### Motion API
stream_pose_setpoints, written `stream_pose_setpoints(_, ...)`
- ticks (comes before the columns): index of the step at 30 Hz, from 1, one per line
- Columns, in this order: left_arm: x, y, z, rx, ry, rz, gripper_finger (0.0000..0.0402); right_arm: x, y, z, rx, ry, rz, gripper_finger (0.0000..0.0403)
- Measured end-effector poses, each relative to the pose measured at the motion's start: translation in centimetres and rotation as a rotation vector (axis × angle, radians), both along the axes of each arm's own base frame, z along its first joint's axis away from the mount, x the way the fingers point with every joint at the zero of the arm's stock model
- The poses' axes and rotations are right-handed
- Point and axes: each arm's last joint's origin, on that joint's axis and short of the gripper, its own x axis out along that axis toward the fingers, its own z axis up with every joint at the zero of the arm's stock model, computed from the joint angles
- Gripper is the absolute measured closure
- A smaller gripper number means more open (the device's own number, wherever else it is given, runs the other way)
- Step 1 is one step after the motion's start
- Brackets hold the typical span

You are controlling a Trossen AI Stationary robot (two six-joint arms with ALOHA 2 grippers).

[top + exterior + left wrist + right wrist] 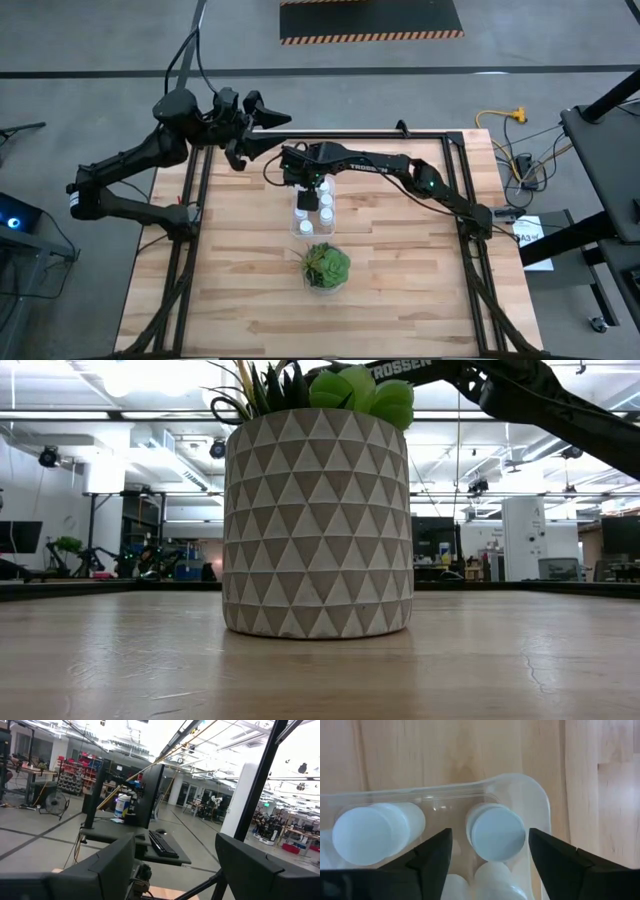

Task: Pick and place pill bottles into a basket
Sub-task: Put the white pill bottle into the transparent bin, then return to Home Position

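Note:
The clear basket (313, 212) stands on the table's middle and holds several white pill bottles (326, 213), all upright. My right gripper (316, 186) hovers over the basket's far end, pointing down. In the right wrist view it (490, 836) is open, with its fingers on either side of a bottle (497, 834) in the basket's corner (537, 800), apart from it. A second bottle (372, 835) stands beside that one. My left gripper (262, 128) is open and empty, raised beyond the table's far left edge. In the low view the plant pot hides the basket.
A green plant in a patterned pot (325, 267) stands just on the near side of the basket; it fills the low view (317, 525). Dark frame rails (195, 200) run along the table's left and right sides. Bare wood lies to the basket's left and right.

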Motion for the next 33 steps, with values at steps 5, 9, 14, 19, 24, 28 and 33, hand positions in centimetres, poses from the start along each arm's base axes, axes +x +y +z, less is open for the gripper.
stream_pose_setpoints(5, 0.0, 0.0, 0.0, 0.000, 0.000, -0.001, 0.0143, 0.0, 0.1, 0.2, 0.002, -0.001, -0.005, 0.0145)
stream_pose_setpoints(9, -0.1, 0.0, 0.0, 0.001, -0.002, -0.003, 0.0143, -0.1, 0.2, 1.4, 0.013, -0.030, -0.028, 0.0144)
stream_pose_setpoints(14, -0.8, -0.3, 0.4, 0.009, -0.020, -0.006, 0.0143, -0.8, 0.6, 4.3, 0.069, -0.109, -0.039, 0.0143)
stream_pose_setpoints(19, -1.7, -0.7, 0.9, 0.022, -0.045, -0.004, 0.0143, -1.8, 1.6, 7.8, 0.119, -0.190, -0.053, 0.0143)
stream_pose_setpoints(24, -1.9, -0.7, 1.0, 0.020, -0.047, -0.004, 0.0143, -3.4, 4.1, 12.3, 0.102, -0.282, 0.021, 0.0143)
stream_pose_setpoints(28, -1.8, -0.7, 0.9, 0.020, -0.045, -0.005, 0.0143, -5.4, 7.0, 16.5, 0.065, -0.379, 0.137, 0.0142)
stream_pose_setpoints(33, -1.4, -0.5, 0.7, 0.047, -0.037, 0.013, 0.0143, -7.7, 9.4, 21.1, 0.035, -0.546, 0.206, 0.0142)
